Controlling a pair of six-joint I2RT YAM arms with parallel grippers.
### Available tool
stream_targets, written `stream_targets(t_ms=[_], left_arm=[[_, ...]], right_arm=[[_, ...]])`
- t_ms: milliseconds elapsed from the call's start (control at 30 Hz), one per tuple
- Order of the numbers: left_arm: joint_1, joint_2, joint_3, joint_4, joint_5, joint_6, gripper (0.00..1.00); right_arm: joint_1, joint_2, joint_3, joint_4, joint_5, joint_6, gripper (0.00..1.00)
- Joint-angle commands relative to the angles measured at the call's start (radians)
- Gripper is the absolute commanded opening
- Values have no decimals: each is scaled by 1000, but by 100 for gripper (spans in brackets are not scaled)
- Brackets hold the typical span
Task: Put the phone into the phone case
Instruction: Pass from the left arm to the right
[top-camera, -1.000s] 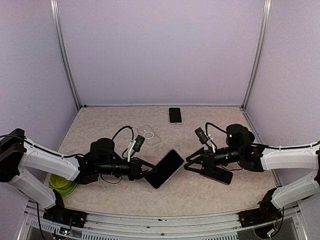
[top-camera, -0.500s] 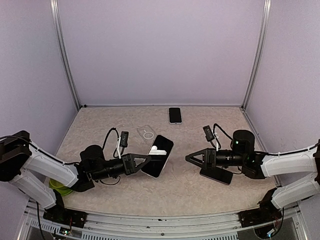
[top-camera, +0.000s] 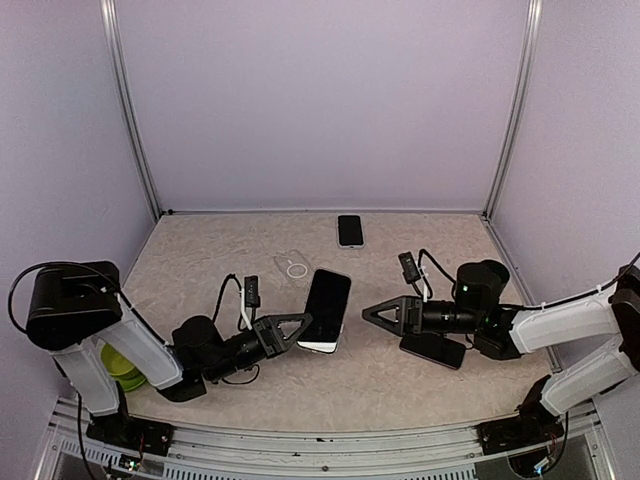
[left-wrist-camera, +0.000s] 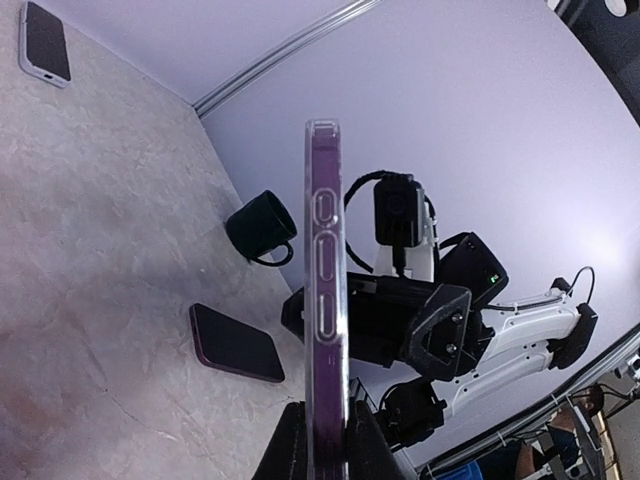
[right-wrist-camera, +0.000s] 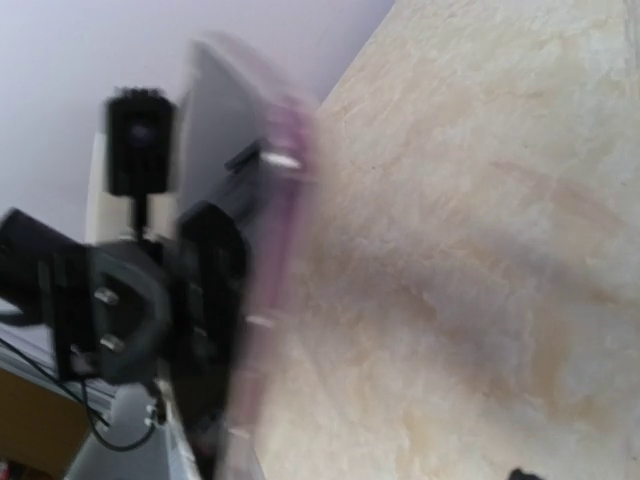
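The phone stands on edge above the tabletop, clenched at its lower end only by my left gripper. The clear case lies flat just behind it, loose. My right gripper points at the phone from close by, jaws seemingly parted and holding nothing.

With so short a pinch, I judge that a nudge from my right side could pivot the phone or slip it free. My right wrist view is blurred, so I may misjudge contact. An unheld case may skid when pressed.
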Motion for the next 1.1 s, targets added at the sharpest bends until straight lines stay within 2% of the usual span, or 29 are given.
stream_targets(t_ms=[0,233,967,1067], left_arm=[[-7,80,27,314,-67,-80,0],[-16,158,51,371,-121,-83,0],[-52,127,132,372,-96,9,0],[-56,122,131,371,-103,15,0]], right_arm=[[13,23,41,62,0,10,76],[14,54,68,77,-21,21,67],[37,244,147,178,-106,94,56],[37,236,141,196,-102,101,51]])
